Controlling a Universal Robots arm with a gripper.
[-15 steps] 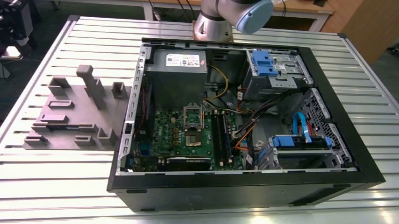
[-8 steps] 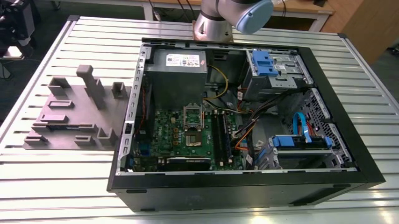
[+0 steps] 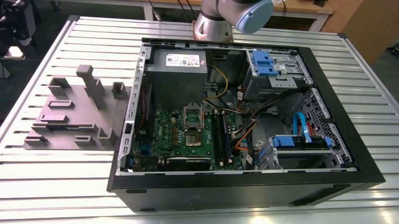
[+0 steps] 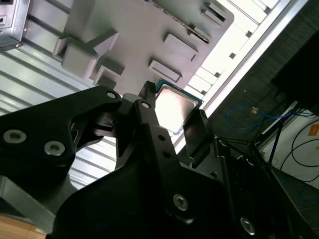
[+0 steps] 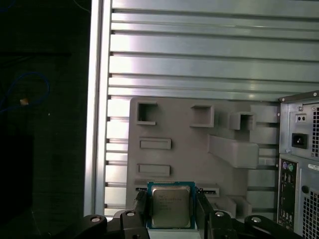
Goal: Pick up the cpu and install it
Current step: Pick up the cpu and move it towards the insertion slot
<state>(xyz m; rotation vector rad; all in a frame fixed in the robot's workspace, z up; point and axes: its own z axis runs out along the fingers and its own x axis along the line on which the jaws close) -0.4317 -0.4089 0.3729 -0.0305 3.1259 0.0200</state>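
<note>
The cpu [image 5: 171,206], a flat square chip with a silver metal top and a green rim, sits between the black fingers [image 5: 141,209] of my gripper [image 5: 171,211], which is shut on it. The second wrist view gives the same hold: the cpu [image 4: 175,105] is clamped at two opposite edges by my gripper [image 4: 172,114]. It hangs in the air over the grey plastic fixture [image 5: 189,149], near the fixture's edge. The green motherboard [image 3: 187,135] with its metal socket frame [image 3: 193,123] lies inside the open computer case [image 3: 249,184].
The grey fixture [image 3: 74,116] with slots and upright posts stands on the slatted metal table [image 3: 62,177], at the exterior view's left of the case. The case's rear panel [image 5: 299,164] is close beside the fixture. Cables, drive bays and a power supply [image 3: 177,63] crowd the case. The arm's base [image 3: 215,23] rises behind it.
</note>
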